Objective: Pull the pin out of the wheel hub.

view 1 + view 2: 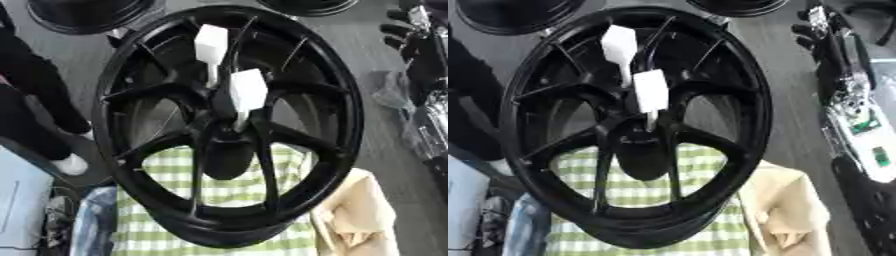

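Observation:
A large black spoked wheel [131, 85] stands tilted in the middle of both views. Two white pins with blocky heads stick out of it. The lower pin [248, 92] has its thin stem running down into the hub [229, 145] at the centre. Just above it, the upper pin [211, 42] sits with its stem between the spokes. My right hand [811, 30] hangs at the upper right, well away from the wheel, its dark fingers relaxed and holding nothing. The right forearm [855, 115] runs down the right edge. My left hand shows in neither view.
A green-and-white checked cloth [227, 195] lies under the wheel, with a beige cloth [359, 215] to its right. Two more black rims [87, 15] sit at the top edge. A person's dark-clothed legs [35, 100] stand at the left. Pale blue items [22, 200] fill the lower left.

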`<state>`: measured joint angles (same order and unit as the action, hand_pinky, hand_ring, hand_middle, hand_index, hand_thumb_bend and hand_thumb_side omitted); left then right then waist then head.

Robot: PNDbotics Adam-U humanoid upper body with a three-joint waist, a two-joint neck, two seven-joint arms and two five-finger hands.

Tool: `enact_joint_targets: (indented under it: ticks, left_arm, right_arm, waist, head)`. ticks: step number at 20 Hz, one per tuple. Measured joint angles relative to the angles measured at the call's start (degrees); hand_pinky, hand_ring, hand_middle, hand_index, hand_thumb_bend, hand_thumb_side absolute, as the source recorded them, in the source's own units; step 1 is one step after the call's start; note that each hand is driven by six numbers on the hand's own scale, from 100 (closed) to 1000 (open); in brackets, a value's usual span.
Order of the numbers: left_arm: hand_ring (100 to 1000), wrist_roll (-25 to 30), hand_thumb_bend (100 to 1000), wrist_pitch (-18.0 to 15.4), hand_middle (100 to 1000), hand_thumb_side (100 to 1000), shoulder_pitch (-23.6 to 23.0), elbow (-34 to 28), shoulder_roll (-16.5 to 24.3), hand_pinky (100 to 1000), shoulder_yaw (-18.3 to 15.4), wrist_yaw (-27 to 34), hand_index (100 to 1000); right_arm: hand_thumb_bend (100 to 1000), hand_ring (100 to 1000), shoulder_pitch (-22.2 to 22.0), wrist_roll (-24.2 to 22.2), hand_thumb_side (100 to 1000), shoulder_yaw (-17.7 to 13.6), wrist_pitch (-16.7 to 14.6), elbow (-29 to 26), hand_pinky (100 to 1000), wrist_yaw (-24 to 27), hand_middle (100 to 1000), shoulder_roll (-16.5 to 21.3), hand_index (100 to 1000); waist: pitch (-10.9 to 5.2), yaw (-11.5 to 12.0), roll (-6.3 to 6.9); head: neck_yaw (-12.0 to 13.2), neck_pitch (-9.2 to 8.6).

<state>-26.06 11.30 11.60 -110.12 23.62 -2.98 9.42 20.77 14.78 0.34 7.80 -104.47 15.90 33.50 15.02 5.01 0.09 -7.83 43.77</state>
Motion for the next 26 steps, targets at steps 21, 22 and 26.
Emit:
enact_joint_targets:
  ticks: [21, 22, 26]
  left_arm:
    - [734, 0.7, 263, 0.7, 735, 735, -2.0, 1.1, 3.1, 777, 0.4, -1.2, 785]
    - [734, 0.8, 264, 0.8, 735, 735, -2.1, 1.1, 3.1, 777, 0.4, -1.2, 785]
    - [734, 0.8, 265, 0.8, 733, 737, -2.1, 1.4, 3.1, 777, 0.4, -1.2, 785]
  right_arm:
    - [100, 823, 29.3, -36.2, 524, 22.5, 2.8, -9.5, 850, -5.9, 797, 27.3, 862]
    - [130, 819, 30.0, -37.1, 506, 23.3, 2.7, -9.5, 847, -6.2, 793, 27.2, 859]
    - [227, 804, 31.2, -39.8, 459, 25.5, 2.7, -9.5, 840, -8.1, 777, 26.7, 852]
  waist:
    - [-2.15, -0.2, -3.09]
    - [-2.15, -0.2, -3.09]
    - [-2.13, -0.1, -3.06]
  head:
    - [-0.1, 0.09]
    - [-0.1, 0.13]
    - [-0.1, 0.23]
